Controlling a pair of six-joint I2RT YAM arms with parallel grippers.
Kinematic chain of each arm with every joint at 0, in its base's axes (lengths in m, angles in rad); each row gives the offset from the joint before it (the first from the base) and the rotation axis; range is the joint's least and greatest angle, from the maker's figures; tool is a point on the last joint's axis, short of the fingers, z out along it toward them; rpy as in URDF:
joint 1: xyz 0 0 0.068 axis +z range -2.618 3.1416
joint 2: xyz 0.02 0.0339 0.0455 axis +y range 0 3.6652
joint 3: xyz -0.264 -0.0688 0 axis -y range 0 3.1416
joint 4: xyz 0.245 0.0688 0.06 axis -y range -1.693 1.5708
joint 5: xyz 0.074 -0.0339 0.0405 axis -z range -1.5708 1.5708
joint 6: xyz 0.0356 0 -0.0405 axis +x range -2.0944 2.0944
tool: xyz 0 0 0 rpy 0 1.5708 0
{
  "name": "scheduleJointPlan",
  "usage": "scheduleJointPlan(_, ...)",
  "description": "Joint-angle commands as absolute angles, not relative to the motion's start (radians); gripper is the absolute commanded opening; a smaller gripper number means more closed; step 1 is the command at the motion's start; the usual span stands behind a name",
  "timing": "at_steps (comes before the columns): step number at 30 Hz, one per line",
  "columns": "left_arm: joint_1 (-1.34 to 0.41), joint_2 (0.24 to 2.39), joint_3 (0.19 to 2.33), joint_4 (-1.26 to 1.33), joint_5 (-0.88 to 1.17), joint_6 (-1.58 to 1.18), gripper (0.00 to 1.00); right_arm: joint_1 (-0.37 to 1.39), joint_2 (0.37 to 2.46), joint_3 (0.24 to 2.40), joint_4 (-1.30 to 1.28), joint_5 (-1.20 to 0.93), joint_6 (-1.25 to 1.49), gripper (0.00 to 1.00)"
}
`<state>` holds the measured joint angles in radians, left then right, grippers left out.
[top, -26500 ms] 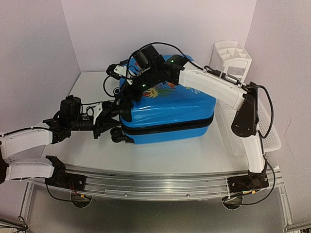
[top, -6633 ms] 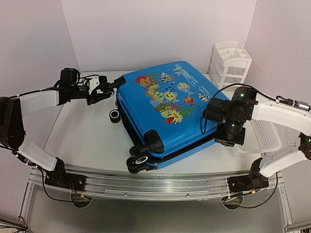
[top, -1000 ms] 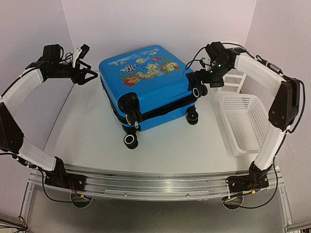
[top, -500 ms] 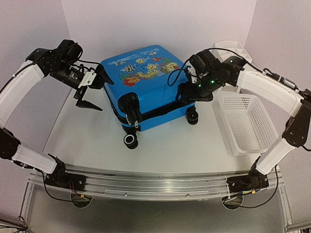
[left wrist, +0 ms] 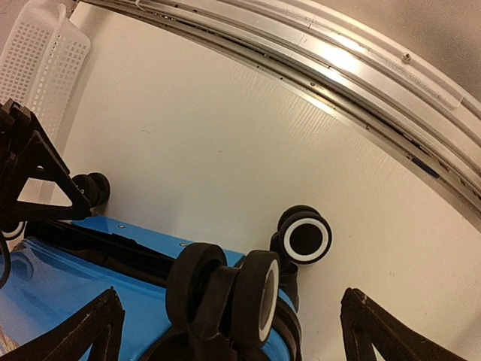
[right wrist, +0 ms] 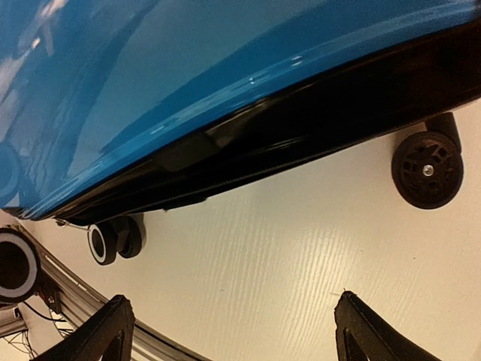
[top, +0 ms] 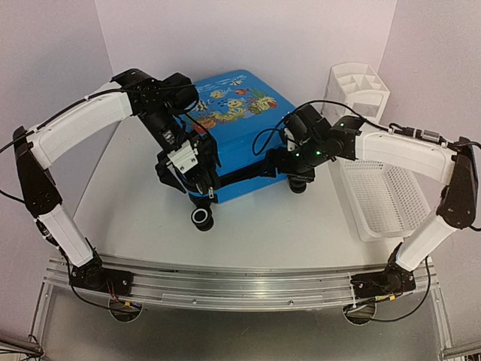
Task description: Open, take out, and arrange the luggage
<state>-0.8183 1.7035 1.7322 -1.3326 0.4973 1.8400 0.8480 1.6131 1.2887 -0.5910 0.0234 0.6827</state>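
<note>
Top external view: the closed fish-print suitcase [top: 239, 113] lies mid-table, with the left gripper [top: 183, 179] at its wheels [top: 201, 218] and the right gripper [top: 276, 160] at the zipper band [top: 242, 173], both spread and empty, so either may snag a wheel or shove the glossy shell away.

The case [top: 240, 120] fills the middle of the table [top: 278, 233], a wheel [top: 201, 218] jutting toward me. Bare top lies open in front and on the left. On my right, only a lane runs between case and basket [top: 391, 203], with my right claw [top: 279, 160] in it. The organizer [top: 359, 90] blocks the far corner.
</note>
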Motion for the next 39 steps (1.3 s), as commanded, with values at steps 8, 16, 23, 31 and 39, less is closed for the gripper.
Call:
scheduleJointPlan(8, -0.849, 1.906, 1.970, -1.611, 0.360, 1.943, 0.97, 0.878, 1.615, 1.250, -0.475, 0.009, 0.707, 0.85)
scheduleJointPlan(16, -0.868, 1.947, 1.961, -1.645, 0.299, 1.941, 0.89, 0.887, 1.635, 1.233, -0.439, 0.008, 0.718, 0.85)
scheduleJointPlan(23, -0.871, 1.936, 1.889, -1.617, 0.233, 1.959, 0.79, 0.899, 1.653, 1.228, -0.407, 0.008, 0.728, 0.85)
scheduleJointPlan(31, -0.871, 1.916, 1.876, -1.633, 0.269, 1.954, 0.27, 0.911, 1.628, 1.195, -0.341, -0.005, 0.735, 0.86)
scheduleJointPlan(39, -0.872, 1.755, 1.831, -1.460, 0.434, 1.786, 0.00, 1.009, 1.538, 1.042, -0.143, 0.122, 0.698, 0.88)
